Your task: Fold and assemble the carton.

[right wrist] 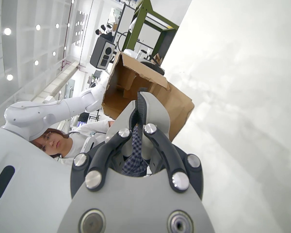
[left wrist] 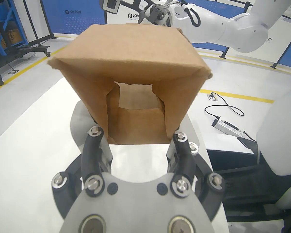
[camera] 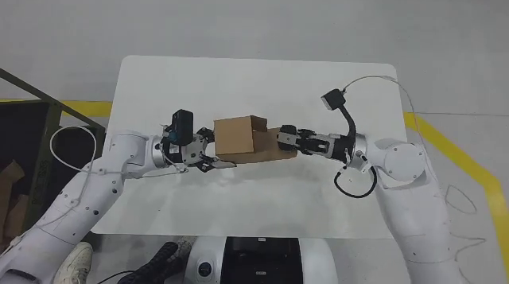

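A brown carton [camera: 237, 134] is held on its side above mid-table, both ends unsealed. In the left wrist view the carton [left wrist: 133, 52] faces me with its near end agape, and I see through to the far end. My left gripper [camera: 216, 155] holds that near end: its fingers [left wrist: 181, 144] hug the outside of the two side walls, tips hidden behind the cardboard. My right gripper [camera: 284, 138] is at the opposite end, shut, its tips [right wrist: 138, 98] against the loose flap [right wrist: 177, 105] of the carton [right wrist: 126, 81]. No cardboard shows between its pads.
The white table [camera: 334, 85] has bare surface all around the carton. A green rack [camera: 24, 117] with cardboard scraps stands off the table's left side. A thin white cable [camera: 374, 79] arcs over the far right corner.
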